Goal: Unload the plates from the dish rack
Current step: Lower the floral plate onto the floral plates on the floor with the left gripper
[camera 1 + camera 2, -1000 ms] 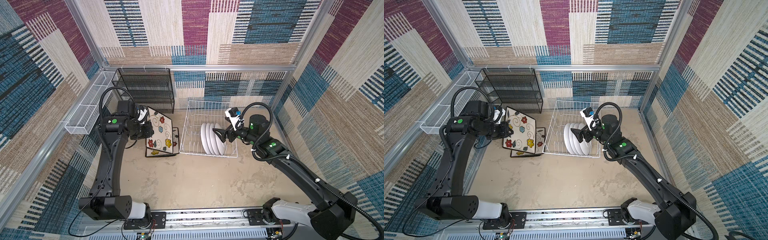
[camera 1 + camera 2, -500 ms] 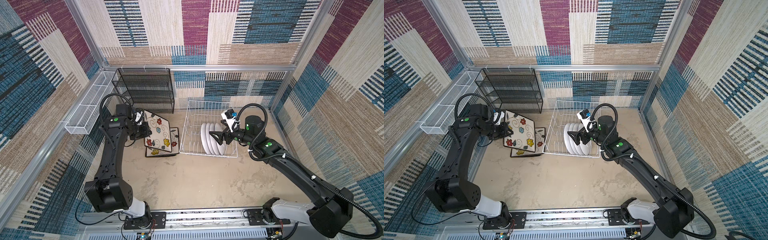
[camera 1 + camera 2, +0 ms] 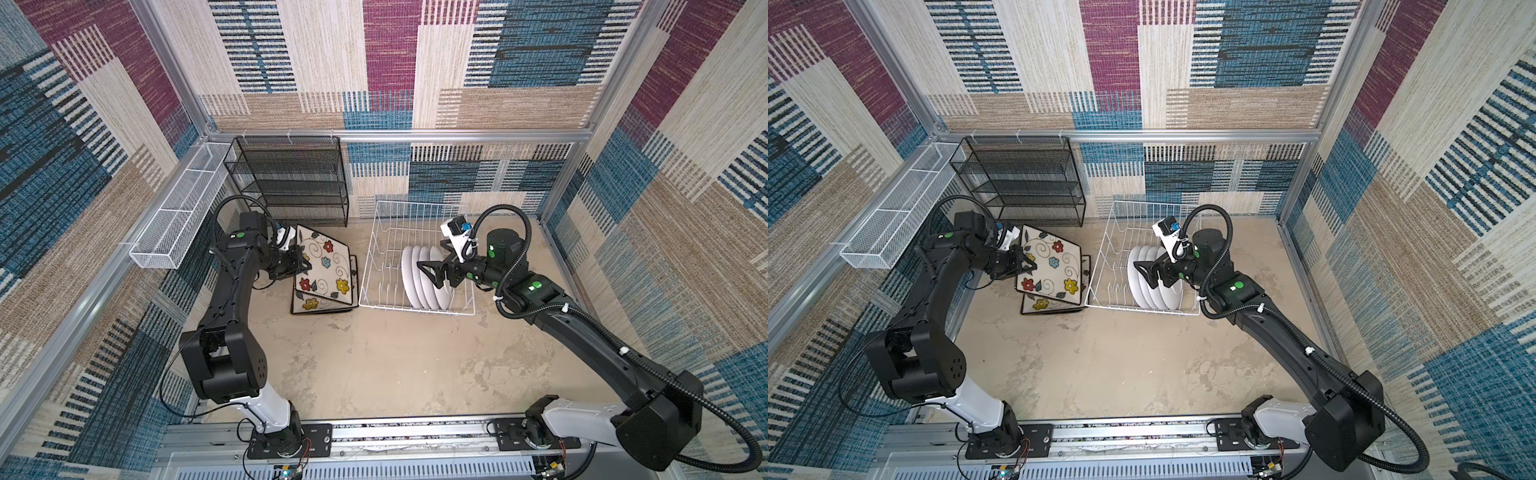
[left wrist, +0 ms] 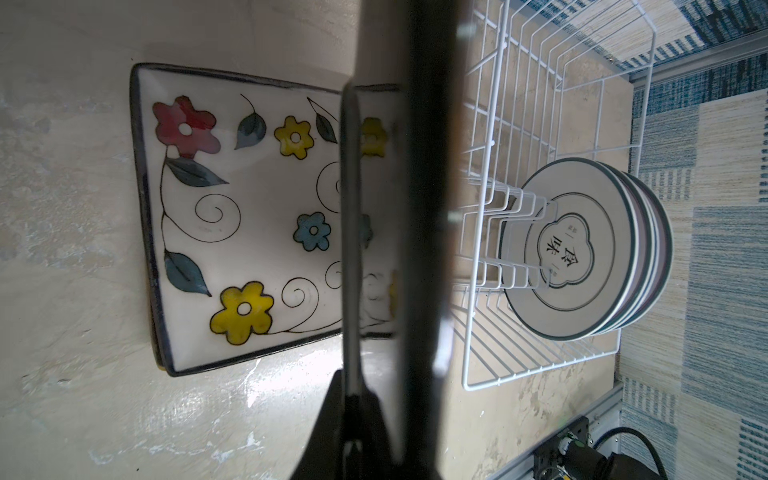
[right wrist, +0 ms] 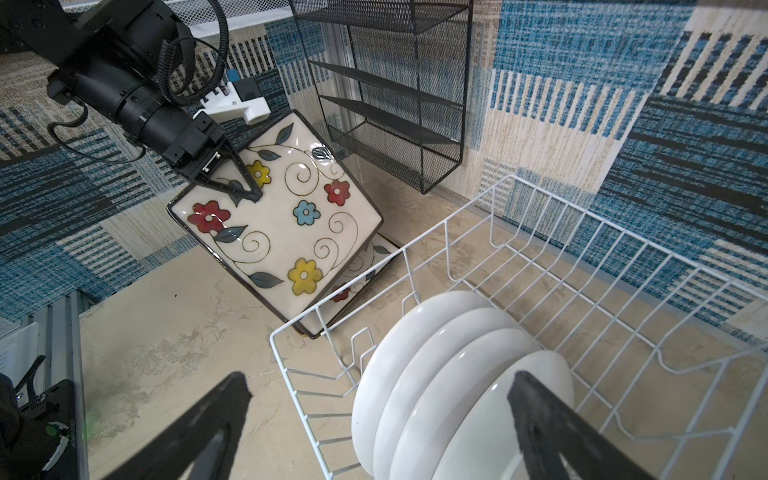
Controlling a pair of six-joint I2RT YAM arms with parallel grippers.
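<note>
My left gripper [image 3: 302, 266] is shut on the edge of a square flowered plate [image 3: 328, 266], holding it tilted just above more square plates [image 3: 309, 305] stacked flat on the table left of the dish rack [image 3: 374, 257]. In the left wrist view the held plate [image 4: 415, 208] shows edge-on as a dark band. Several round white plates [image 3: 419, 274] stand upright in the rack's front right part. My right gripper [image 3: 428, 275] hangs open just above them, its fingers [image 5: 540, 415] spread wide and touching nothing.
A black mesh shelf unit [image 3: 291, 183] stands against the back wall, close behind the held plate. A long white mesh basket [image 3: 178, 220] hangs on the left wall. The rack's back half [image 5: 582, 266] holds nothing. Bare table [image 3: 374, 357] lies in front.
The left arm has carried the square plate slightly down and right, over the stack. The right gripper has shifted left over the round plates, still open.
</note>
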